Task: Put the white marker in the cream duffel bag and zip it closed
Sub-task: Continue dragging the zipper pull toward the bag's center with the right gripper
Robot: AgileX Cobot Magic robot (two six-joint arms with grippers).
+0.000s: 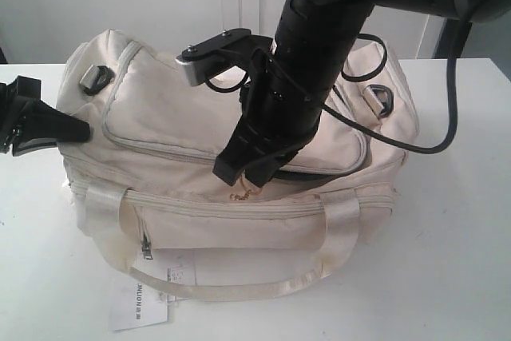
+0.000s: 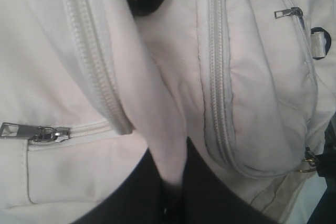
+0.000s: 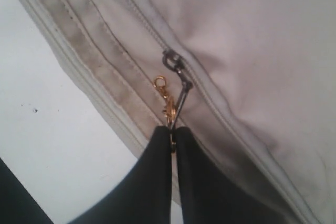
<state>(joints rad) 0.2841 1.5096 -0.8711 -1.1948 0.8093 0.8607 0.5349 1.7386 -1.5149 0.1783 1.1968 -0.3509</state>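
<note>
You've got the bag [image 1: 160, 117] lying lengthwise on the white desk [image 1: 447, 261]. Its front pocket & one handle [image 1: 239, 285] face the ext cam. A paper tag [image 1: 140, 305] lies flat on the desk, touching the bag's lower front edge.

L pincer [image 1: 80, 128] sits at the bag's left end, clamped on a fold of the cream fabric. The L wrist cam shows that fold pinched betw the two black fingers [image 2: 136, 198].

Your R arm reaches across to the middle of the bag. R pincer [image 1: 243, 175] points down at the front edge of the top flap, jaws together on the grey zip pull [image 3: 181, 95]. A small gold clasp [image 3: 165, 100] hangs against the pull, just beside the tips.

In the ext cam a thin dark line runs along the flap edge from the R pincer twd the bag's right end. A black strap ring [image 1: 379, 101] sits on top near that end.
</note>
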